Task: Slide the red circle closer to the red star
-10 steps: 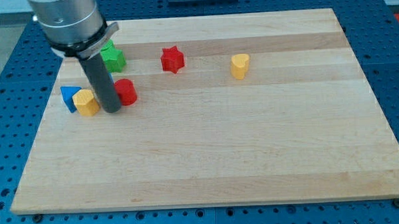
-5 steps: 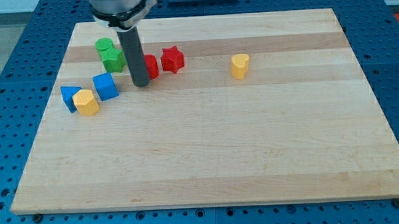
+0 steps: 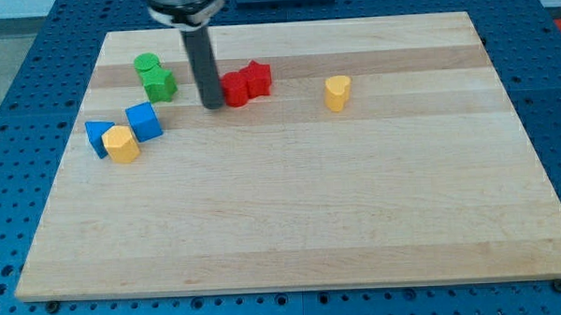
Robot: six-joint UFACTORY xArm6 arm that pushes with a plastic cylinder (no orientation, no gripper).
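Red circle [image 3: 235,88] touches red star [image 3: 256,78]; my tip [image 3: 212,106] beside it, grasping nothing.

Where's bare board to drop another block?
Free: everything below the yellow hexagonal block and right of the yellow heart block. Crowded: top left, where my tip sits left of the red circle, which touches the red star.

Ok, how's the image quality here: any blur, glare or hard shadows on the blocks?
Camera view: evenly lit, no glare on the board; the red circle and red star are sharp, with soft shadows; my tip is blurred by its motion, and the arm is cropped at the view's top.
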